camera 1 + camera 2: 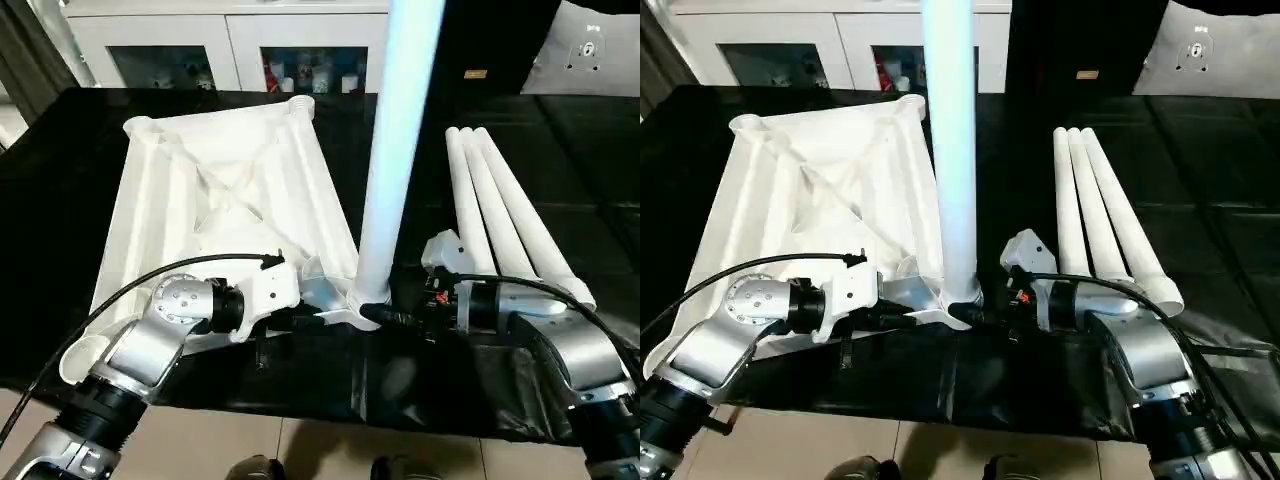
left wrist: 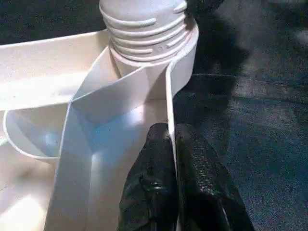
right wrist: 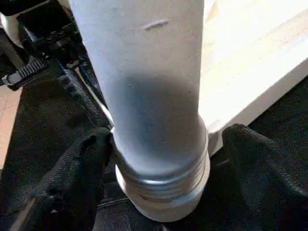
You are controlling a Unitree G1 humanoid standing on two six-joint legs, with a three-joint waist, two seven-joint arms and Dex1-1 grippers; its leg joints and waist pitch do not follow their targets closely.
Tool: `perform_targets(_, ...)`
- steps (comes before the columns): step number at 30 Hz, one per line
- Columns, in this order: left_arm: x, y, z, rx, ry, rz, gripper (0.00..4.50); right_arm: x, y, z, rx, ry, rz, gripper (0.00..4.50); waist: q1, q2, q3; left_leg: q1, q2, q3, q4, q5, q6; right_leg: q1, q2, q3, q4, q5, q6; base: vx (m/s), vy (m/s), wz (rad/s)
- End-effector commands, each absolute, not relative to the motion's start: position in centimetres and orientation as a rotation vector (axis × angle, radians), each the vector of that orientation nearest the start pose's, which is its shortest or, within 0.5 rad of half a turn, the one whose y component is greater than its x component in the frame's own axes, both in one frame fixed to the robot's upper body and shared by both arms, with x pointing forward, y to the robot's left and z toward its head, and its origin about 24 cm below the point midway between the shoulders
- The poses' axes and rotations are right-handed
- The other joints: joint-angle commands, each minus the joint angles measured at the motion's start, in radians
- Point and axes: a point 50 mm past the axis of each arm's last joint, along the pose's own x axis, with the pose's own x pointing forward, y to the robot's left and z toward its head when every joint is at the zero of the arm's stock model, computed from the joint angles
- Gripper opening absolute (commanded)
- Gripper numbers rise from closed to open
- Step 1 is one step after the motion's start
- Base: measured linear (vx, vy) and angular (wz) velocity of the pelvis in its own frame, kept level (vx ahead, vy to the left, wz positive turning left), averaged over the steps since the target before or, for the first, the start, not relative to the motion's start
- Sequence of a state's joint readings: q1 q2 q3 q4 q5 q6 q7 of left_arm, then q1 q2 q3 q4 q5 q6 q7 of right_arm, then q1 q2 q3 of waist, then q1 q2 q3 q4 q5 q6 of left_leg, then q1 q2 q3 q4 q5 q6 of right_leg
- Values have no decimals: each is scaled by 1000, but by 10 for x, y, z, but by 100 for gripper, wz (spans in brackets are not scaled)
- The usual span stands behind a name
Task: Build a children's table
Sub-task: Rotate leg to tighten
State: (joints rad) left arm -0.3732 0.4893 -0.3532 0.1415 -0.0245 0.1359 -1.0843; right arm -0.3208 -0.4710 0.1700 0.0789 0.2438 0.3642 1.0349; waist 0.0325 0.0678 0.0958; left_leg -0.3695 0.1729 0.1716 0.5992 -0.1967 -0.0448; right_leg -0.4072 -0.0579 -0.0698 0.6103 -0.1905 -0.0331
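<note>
Table top is laid upside down on the black tabletop, ribbed underside facing up, with round sockets at its corners. One white leg is stood upright in the near corner socket, its threaded end seen partly seated there. The left gripper is clamped on the thin rim wall of the table top just beside that socket, its two black fingers pressed together over the rim. The right gripper is placed around the base of the upright leg, one black finger on each side; the jaws are held apart, and contact with the leg cannot be confirmed. Three more legs are laid side by side on the tabletop, beside the table top and touching one another, flared ends toward the robot.
</note>
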Motion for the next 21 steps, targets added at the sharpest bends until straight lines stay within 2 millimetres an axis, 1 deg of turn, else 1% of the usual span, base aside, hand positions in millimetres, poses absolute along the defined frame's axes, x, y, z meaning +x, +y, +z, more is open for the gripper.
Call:
perform_targets(1,273,122,67,575,281,-1403,0,281,-149,78,-171,295,1188,365,-4,-6,-70,3,52,-18,-60,-111,101,64,-79,56,-74,-134,-236,0,0,0)
perform_targets(2,273,123,67,577,281,-1404,0,280,-148,78,-170,296,1194,358,-5,-11,-70,2,51,-17,-60,-106,105,65,-78,56,-73,-127,-237,0,0,0)
perform_targets(3,273,123,67,579,280,-1402,0,281,-148,78,-167,296,1200,349,-3,-8,-70,3,52,-18,-60,-103,108,64,-78,55,-72,-127,-239,0,0,0)
perform_targets(4,273,123,68,580,279,-1401,0,280,-147,78,-165,296,1202,340,-4,-10,-69,3,52,-18,-60,-105,109,64,-78,56,-73,-130,-238,0,0,0)
perform_targets(6,273,123,68,581,279,-1397,0,281,-147,78,-164,294,1208,323,-4,-9,-69,3,52,-18,-61,-109,107,63,-79,55,-74,-147,-234,0,0,0)
perform_targets(7,274,124,68,582,279,-1396,0,281,-146,78,-162,293,1211,319,-4,-12,-69,3,52,-17,-61,-110,106,64,-79,55,-75,-152,-233,0,0,0)
perform_targets(8,274,124,68,583,280,-1394,0,281,-146,77,-163,291,1214,306,-3,-10,-68,4,52,-17,-61,-113,104,62,-80,56,-76,-164,-230,0,0,0)
perform_targets(10,273,125,68,584,282,-1393,0,281,-145,77,-164,288,1219,288,-3,-10,-69,4,52,-17,-61,-114,102,62,-80,56,-76,-170,-228,0,0,0)
perform_targets(11,273,125,68,584,283,-1391,0,281,-144,76,-165,287,1222,286,-4,-12,-69,3,52,-17,-61,-112,102,63,-79,56,-76,-170,-226,0,0,0)
perform_targets(17,274,126,68,588,286,-1388,0,279,-143,75,-165,287,1234,277,-3,-9,-70,2,51,-18,-61,-106,103,63,-78,55,-75,-163,-225,0,0,0)
perform_targets(20,274,127,68,590,287,-1386,0,278,-142,74,-164,288,1237,276,-3,-10,-70,3,51,-17,-61,-109,103,62,-78,55,-76,-165,-225,0,0,0)
perform_targets(21,274,127,68,589,287,-1384,0,277,-142,73,-162,290,1239,276,-3,-8,-70,3,51,-17,-60,-108,103,62,-78,55,-76,-161,-226,0,0,0)
